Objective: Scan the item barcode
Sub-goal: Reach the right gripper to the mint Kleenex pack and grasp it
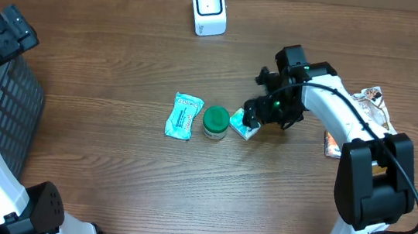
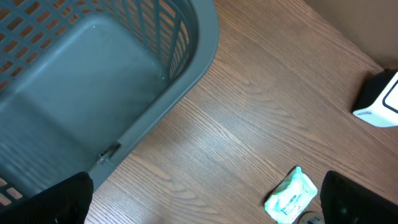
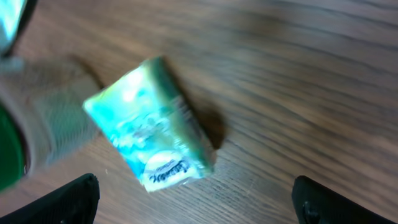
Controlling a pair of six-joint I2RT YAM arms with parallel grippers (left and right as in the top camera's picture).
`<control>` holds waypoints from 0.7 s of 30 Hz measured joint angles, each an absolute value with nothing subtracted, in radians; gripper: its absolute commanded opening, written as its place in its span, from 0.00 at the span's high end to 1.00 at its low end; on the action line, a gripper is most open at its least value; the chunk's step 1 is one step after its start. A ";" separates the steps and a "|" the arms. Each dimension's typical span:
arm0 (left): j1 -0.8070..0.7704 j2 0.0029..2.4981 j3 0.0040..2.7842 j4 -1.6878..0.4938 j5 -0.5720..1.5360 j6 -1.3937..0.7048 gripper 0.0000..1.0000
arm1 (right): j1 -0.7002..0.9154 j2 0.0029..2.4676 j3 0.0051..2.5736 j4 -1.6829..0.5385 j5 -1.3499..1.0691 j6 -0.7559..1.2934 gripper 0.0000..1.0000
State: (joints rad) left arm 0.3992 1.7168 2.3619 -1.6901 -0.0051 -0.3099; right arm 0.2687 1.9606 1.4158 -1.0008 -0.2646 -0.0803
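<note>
The right gripper (image 3: 194, 198) has its dark fingers (image 3: 69, 200) spread wide, holding nothing. The small teal box (image 3: 152, 127) lies flat on the table just ahead of them (no contact shows), right beside the green-lidded jar (image 1: 215, 122). A wipes packet (image 1: 184, 116) flanks the jar's other side. The left gripper (image 2: 205, 208), well apart from the jar, hangs open over a grey basket (image 2: 186, 81).

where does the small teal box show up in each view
overhead: small teal box just right of centre, partly under the right arm's wrist.
left wrist: not in it.
right wrist: left of centre, lying tilted on the wood.
shared landmark: the green jar lid, next to the box's left side in overhead, at the left edge in the right wrist view.
</note>
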 measured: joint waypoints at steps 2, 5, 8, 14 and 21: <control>0.399 1.717 2.362 -1.691 -0.005 -0.310 0.00 | 0.253 1.961 1.415 -0.976 -0.270 0.017 0.00; 0.399 1.717 2.362 -1.690 -0.005 -0.310 0.00 | 0.240 1.961 1.415 -0.935 -0.290 0.099 0.11; 0.399 1.717 2.362 -1.691 -0.005 -0.310 0.00 | 0.242 1.961 1.414 -0.932 -0.320 0.151 0.57; 0.399 1.717 2.362 -1.691 -0.005 -0.310 0.00 | 0.287 1.961 1.413 -0.993 -0.386 0.217 0.96; 0.399 1.717 2.362 -1.691 -0.005 -0.310 0.00 | 0.386 1.961 1.350 -0.951 -0.365 0.433 0.96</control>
